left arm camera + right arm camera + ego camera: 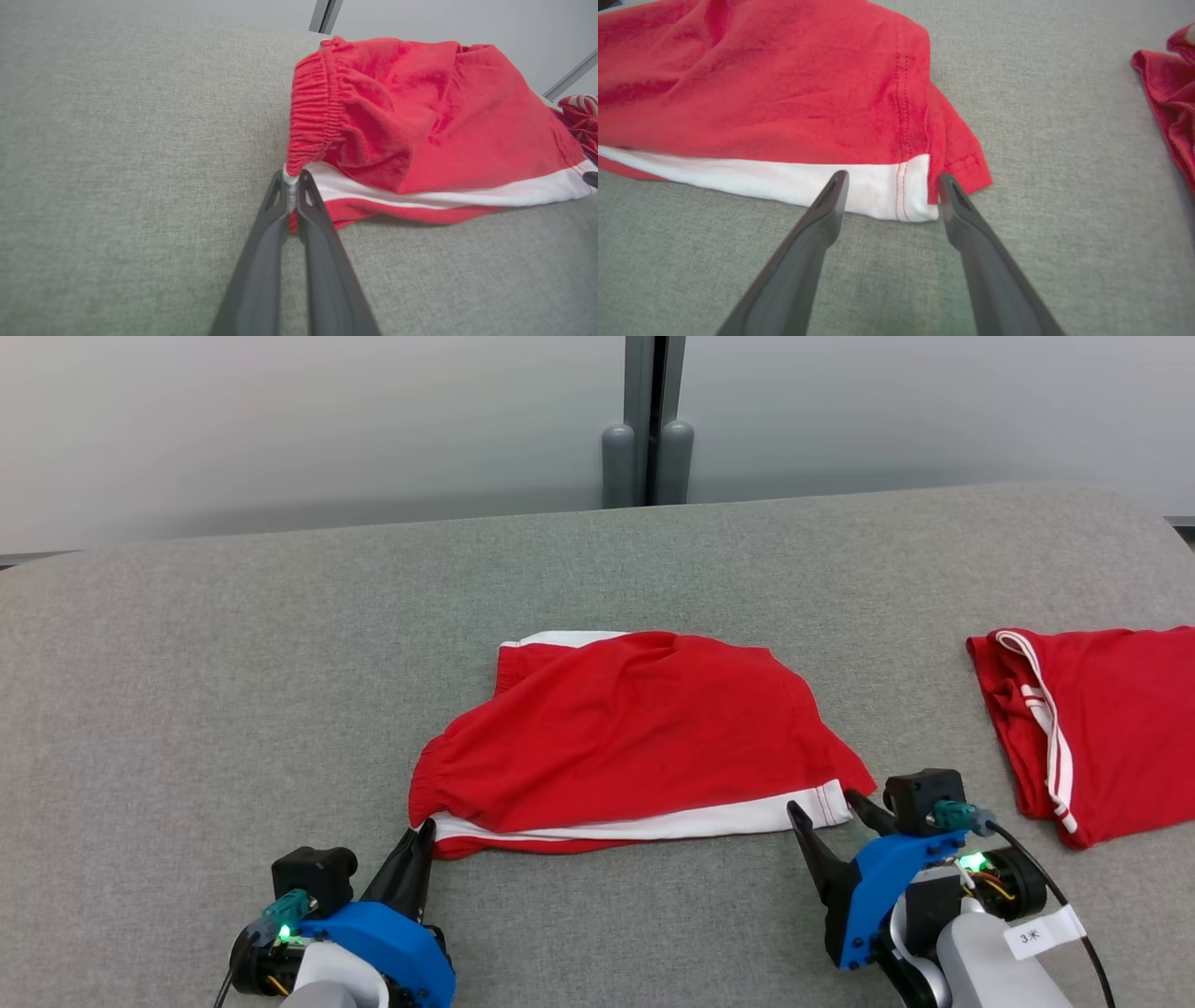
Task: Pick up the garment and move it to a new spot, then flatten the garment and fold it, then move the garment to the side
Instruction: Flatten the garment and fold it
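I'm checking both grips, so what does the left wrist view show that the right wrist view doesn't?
Left wrist view: the left claw shut on the shorts at the waistband end. Right wrist view: the right claw open, fingers either side of the white hem corner. Both: the red shorts, the grey surface, and a second red garment off to the side.
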You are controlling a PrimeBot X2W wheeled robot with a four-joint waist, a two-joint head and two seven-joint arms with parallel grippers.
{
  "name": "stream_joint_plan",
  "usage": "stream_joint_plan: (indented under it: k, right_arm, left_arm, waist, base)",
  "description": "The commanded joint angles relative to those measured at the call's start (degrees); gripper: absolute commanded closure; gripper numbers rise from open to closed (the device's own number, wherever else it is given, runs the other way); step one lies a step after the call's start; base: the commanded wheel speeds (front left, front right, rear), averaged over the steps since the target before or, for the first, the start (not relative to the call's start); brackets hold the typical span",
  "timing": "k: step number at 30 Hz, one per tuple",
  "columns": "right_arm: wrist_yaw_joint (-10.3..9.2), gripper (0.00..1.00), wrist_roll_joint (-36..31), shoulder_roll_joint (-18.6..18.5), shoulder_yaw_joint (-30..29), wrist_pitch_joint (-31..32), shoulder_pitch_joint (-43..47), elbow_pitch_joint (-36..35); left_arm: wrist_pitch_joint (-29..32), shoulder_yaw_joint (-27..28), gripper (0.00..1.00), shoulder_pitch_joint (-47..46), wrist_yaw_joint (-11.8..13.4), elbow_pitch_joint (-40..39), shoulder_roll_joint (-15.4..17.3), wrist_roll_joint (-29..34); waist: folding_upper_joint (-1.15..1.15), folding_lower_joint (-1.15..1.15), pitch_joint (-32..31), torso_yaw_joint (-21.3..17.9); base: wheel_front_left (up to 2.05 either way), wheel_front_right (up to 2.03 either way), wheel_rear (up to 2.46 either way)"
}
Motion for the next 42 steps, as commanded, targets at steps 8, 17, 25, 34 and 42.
stream_joint_plan:
  k: [8, 17, 25, 34, 42]
  right_arm:
    - [0.04, 0.05, -0.35, -0.14, 1.64, -1.79, -3.69, 6.09]
    - [0.03, 1.0, 2.36, -0.15, 3.22, -4.02, -6.03, 9.07]
    - [0.04, 1.0, 7.46, -0.15, 2.04, -6.63, -6.95, 0.39]
    - [0.04, 1.0, 9.15, -0.96, -2.69, 0.35, -3.29, -25.9]
    - [0.04, 1.0, 12.3, -4.3, -1.93, 10.31, -15.4, -37.34]
  left_arm:
    - [-0.67, -0.84, 1.0, -1.53, -0.08, 0.34, 0.26, -1.27]
    - [-0.89, -1.55, 1.0, -1.94, -0.09, 0.29, 0.45, -2.38]
    - [-1.24, 2.57, 1.0, -1.96, -0.09, -11.25, 1.36, -3.16]
    - [1.81, 8.0, 1.0, 1.09, 0.04, -34.2, 3.08, -8.47]
    - [14.55, 11.77, 1.0, -7.63, 1.03, -46.96, 8.35, -18.47]
  waist:
    - [0.0, 0.0, 0.17, 0.38]
    - [0.0, 0.0, 0.13, 0.56]
    - [0.0, 0.0, -0.4, 0.43]
    - [0.0, 0.0, -0.4, 0.0]
    - [0.0, 0.0, 5.85, -2.06]
  base:
    - [0.0, 0.0, 0.0]
    - [0.0, 0.0, 0.0]
    - [0.0, 0.0, 0.0]
    - [0.0, 0.0, 0.0]
    - [0.0, 0.0, 0.0]
